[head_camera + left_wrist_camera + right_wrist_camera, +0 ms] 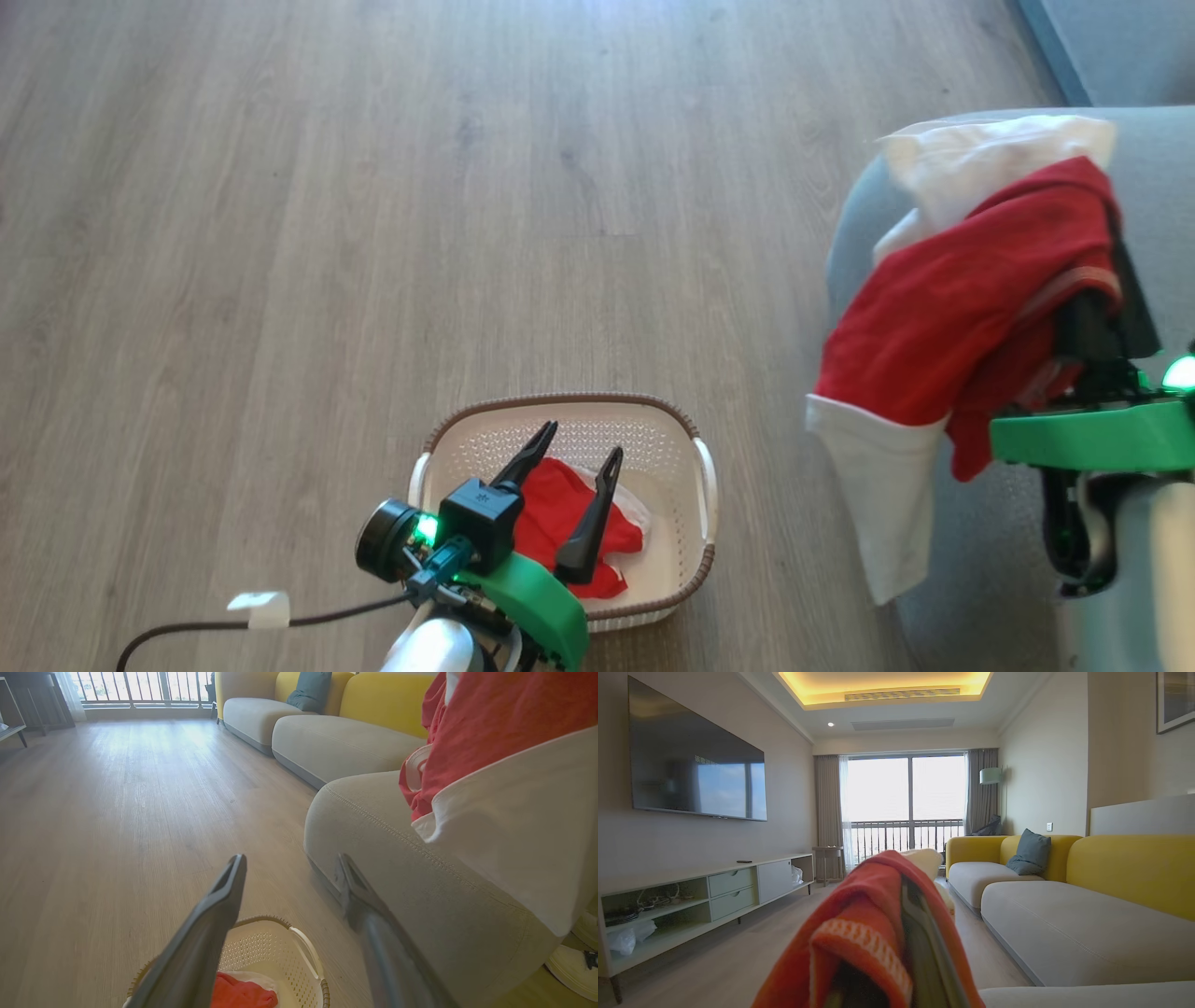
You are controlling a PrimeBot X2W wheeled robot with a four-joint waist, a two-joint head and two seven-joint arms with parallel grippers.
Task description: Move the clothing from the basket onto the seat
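The cream basket with a brown rim stands on the wood floor at the bottom centre. A red and white piece of clothing lies inside it. My left gripper hovers open over the basket, its fingers apart and holding nothing. At the right, my right gripper is shut on a bundle of red and white clothing that drapes over it above the rounded edge of the grey seat. The left wrist view shows the basket, the seat and the hanging clothing. A ribbed red-and-white band wraps the right fingers.
A dark cable with a white tag runs out from my left wrist, left of the basket. A long sofa with grey cushions and yellow backs runs beyond the seat. A low TV cabinet lines the opposite wall. Open wood floor lies ahead.
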